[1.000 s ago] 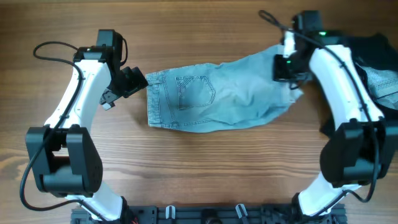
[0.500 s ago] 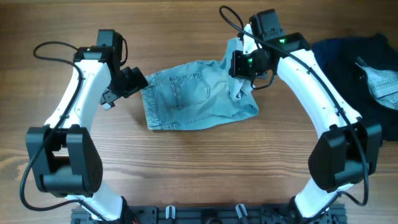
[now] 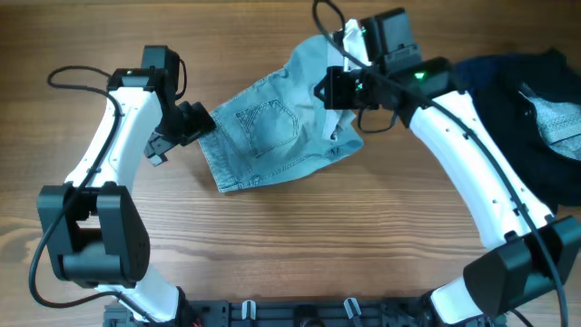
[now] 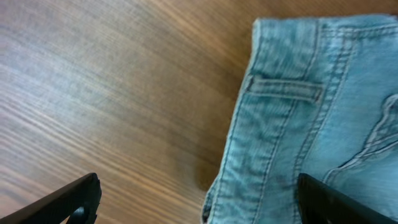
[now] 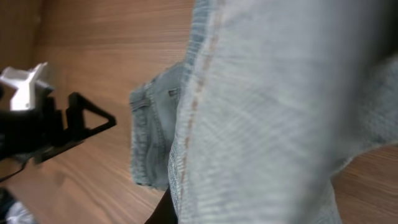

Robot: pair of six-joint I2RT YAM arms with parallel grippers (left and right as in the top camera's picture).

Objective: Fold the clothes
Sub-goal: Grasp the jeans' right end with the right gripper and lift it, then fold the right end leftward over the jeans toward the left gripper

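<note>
A: Where are the shorts (image 3: 272,136) found?

B: Between the two pincers, on the table (image 3: 272,245). The waistband (image 3: 213,159) end is laid flat just in front of the left pincer (image 3: 200,123). The leg end is held raised at the right pincer (image 3: 338,86) and is doubled back toward the flat part.

A: How is the left pincer set?

B: Spread. In its wrist view the fingers (image 4: 74,198) are seen wide apart at the bottom corners, and the waistband's corner is seen between and ahead of them. The denim is not touched.

A: And the right one?

B: It is pinched on the shorts. Its fingers are hidden by denim, which fills most of its wrist view. From overhead the cloth is seen gathered at it and hung from it, clear of the wood.

A: What is placed around them?

B: A heap (image 3: 508,91) of dark navy garments is piled behind the right pincer, past its arm and well apart from the shorts. A pale piece (image 3: 556,116) is laid on top of it. A black cable (image 3: 322,20) is looped just above the right pincer.

A: Is anything in the way?

B: The hung fold is draped below the right pincer, beside the stitched pocket (image 3: 268,127). The pocket is left uncovered on the side toward the left pincer. Bare wood is seen around the left pincer.
</note>
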